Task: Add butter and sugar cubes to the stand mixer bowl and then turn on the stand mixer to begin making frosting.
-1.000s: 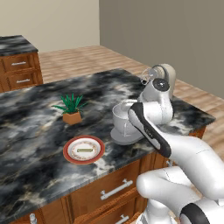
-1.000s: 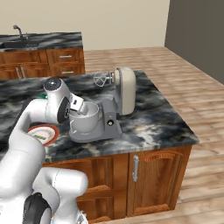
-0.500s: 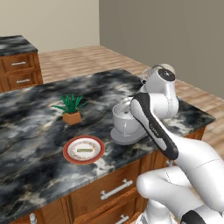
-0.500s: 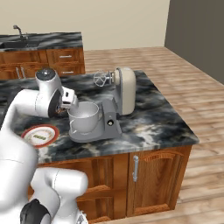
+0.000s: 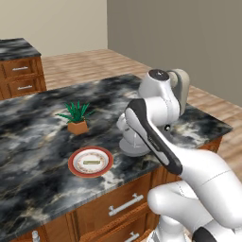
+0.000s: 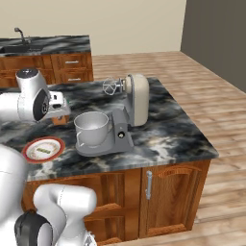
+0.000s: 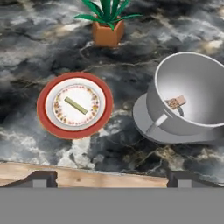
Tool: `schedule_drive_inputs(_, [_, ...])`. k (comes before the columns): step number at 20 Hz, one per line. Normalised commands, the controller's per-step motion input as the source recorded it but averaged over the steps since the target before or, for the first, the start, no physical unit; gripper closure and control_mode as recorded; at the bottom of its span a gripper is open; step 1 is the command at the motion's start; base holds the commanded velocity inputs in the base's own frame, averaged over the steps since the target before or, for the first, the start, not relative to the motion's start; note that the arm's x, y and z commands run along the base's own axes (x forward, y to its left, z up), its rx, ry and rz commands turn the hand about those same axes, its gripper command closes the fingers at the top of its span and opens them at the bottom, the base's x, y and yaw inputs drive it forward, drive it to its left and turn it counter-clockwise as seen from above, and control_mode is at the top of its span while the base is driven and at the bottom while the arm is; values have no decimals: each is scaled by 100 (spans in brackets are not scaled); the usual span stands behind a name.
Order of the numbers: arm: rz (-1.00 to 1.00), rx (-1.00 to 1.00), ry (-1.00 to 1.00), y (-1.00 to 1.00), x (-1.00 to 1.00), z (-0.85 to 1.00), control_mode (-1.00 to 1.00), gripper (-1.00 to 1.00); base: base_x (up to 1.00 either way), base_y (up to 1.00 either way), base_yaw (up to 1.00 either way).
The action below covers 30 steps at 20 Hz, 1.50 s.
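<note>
Arm has swung off the stand mixer bowl (image 7: 190, 98) toward the plate (image 7: 43, 113), end effector (image 7: 109, 177) released and empty above the surface (image 7: 26, 52); sugar cubes (image 7: 176, 102) sit in the bowl, butter (image 7: 76, 105) lies on the plate, so I reckon descending to grasp it comes next.

No lettering, label, brand, number or sign can be read anywhere in this kitchen. The stand mixer (image 6: 129, 108) carries no legible badge on its beige head or grey base. The red-rimmed plate (image 7: 46, 120) bears a ring of small speckled decoration, not characters. The terracotta plant pot (image 7: 106, 36), the marble tabletop (image 5: 33, 142) and the wooden cabinet fronts (image 6: 173, 197) are likewise plain, with nothing written on them.
</note>
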Motion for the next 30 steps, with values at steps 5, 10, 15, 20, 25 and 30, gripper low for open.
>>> schedule_drive_inputs(5, [25,-16,19,2,-9,-34,-100,-100,0,0,0])
schedule_drive_inputs(10, [18,-18,16,26,-1,-49,-100,-100,0,0,0])
schedule_drive_inputs(15, [15,-18,7,45,-1,-36,-100,-100,0,0,0])
schedule_drive_inputs(20, [17,-14,5,37,0,-40,-100,-100,0,0,0])
schedule_drive_inputs(25, [17,-8,4,30,0,-42,-100,-100,0,0,0])
schedule_drive_inputs(30, [14,0,4,27,7,-38,-100,-100,0,0,0])
